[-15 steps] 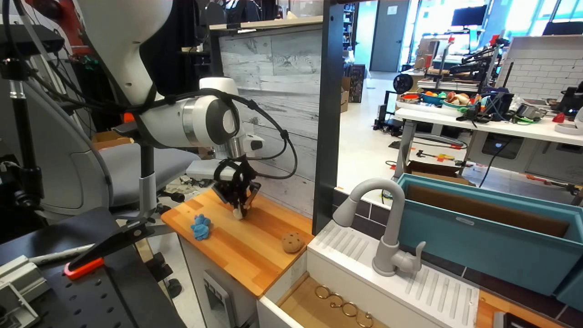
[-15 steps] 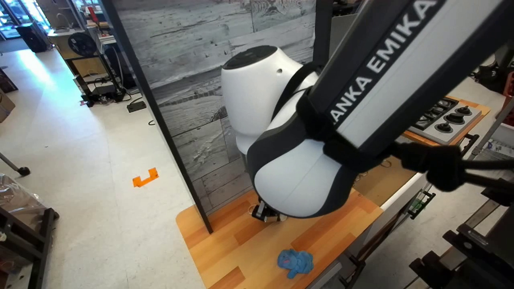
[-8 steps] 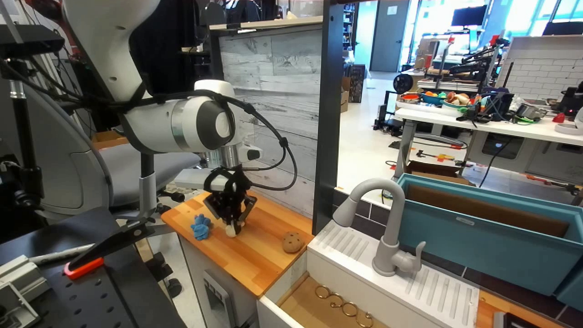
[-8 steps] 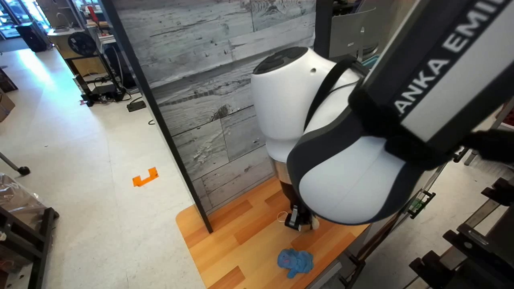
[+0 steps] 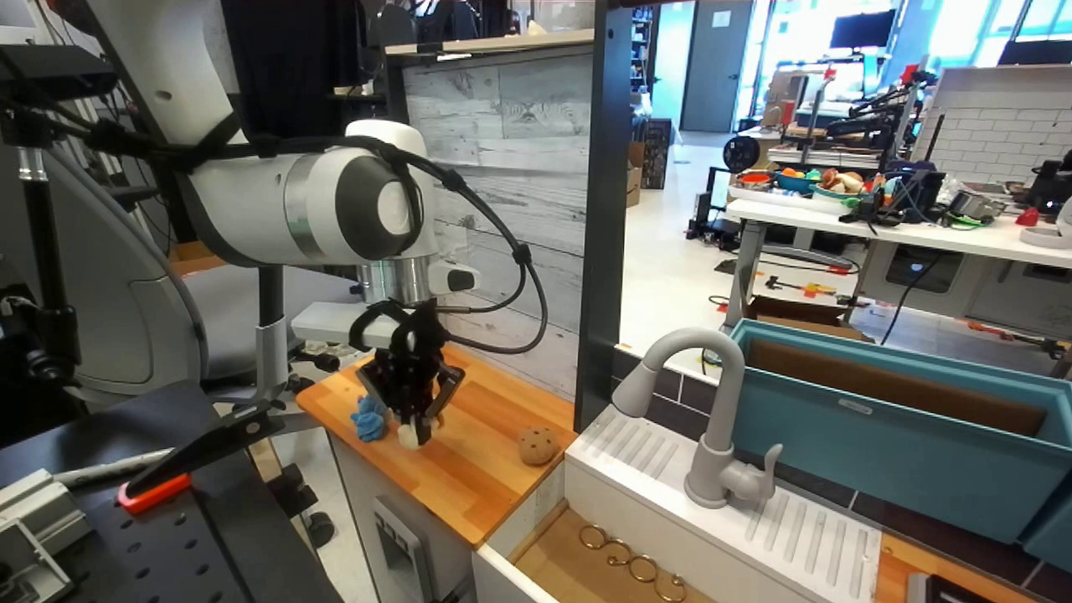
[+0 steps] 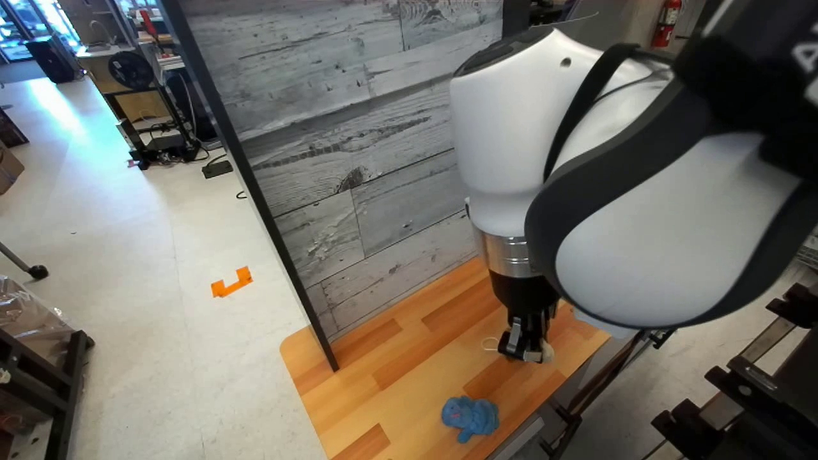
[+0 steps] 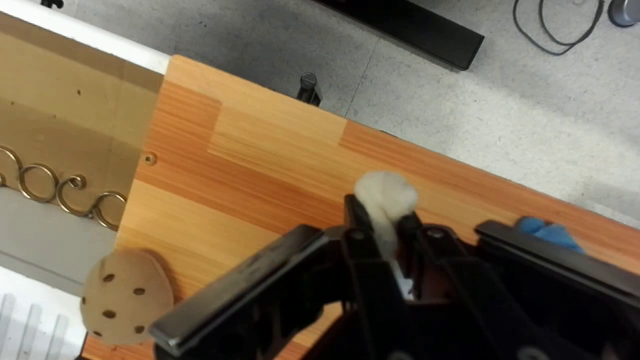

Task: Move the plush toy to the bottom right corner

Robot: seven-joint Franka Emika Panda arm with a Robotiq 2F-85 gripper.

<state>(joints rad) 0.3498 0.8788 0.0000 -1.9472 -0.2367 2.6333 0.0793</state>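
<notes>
Gripper (image 7: pixel 383 220) clamped on plush toy (image 7: pixel 386 190); its long axis is hidden. Both over countertop (image 7: pixel 280 150), well apart from sink (image 5: pixel 662 536). Bottom right corner (image 7: pixel 186 80), I'd guess, is the outer one beside the sink, so carry sinkward.

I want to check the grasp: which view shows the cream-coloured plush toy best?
The wrist view: the plush toy is largest there, its rounded end poking out between the jaws. Both exterior views show only a small pale bit of it at the jaw tips.
</notes>
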